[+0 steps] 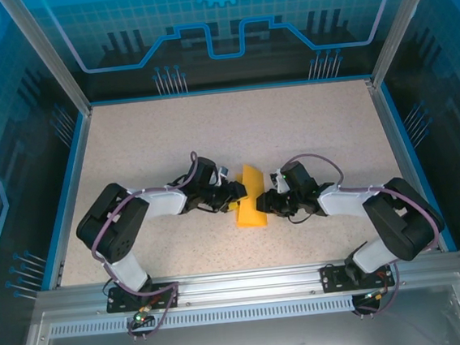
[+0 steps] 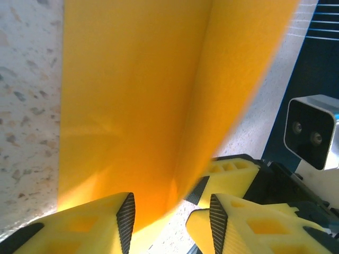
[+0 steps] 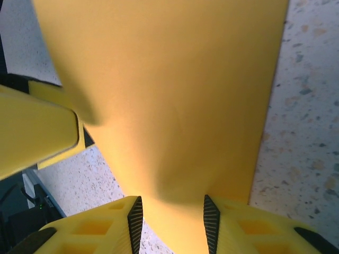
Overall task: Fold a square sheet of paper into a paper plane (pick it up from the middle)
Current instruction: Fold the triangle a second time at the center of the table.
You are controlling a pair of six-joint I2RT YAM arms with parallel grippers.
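The orange-yellow sheet of paper [image 1: 251,179] lies folded long and narrow on the table, wider at its near end, between my two grippers. The left gripper [image 1: 239,194] meets it from the left and the right gripper [image 1: 267,200] from the right. In the left wrist view the paper [image 2: 137,106] shows a centre crease with one side rising. Its near edge reaches between the jaws of the left gripper [image 2: 170,203], which stand apart. In the right wrist view the paper [image 3: 175,95] runs down between the spread jaws of the right gripper [image 3: 171,203].
The speckled table [image 1: 146,148] stretches to the back and both sides, ringed by a blue rim [image 1: 67,172]. A right gripper finger [image 2: 233,172] and the right wrist camera [image 2: 312,132] sit close in the left wrist view. A left gripper finger [image 3: 37,132] crowds the paper's left.
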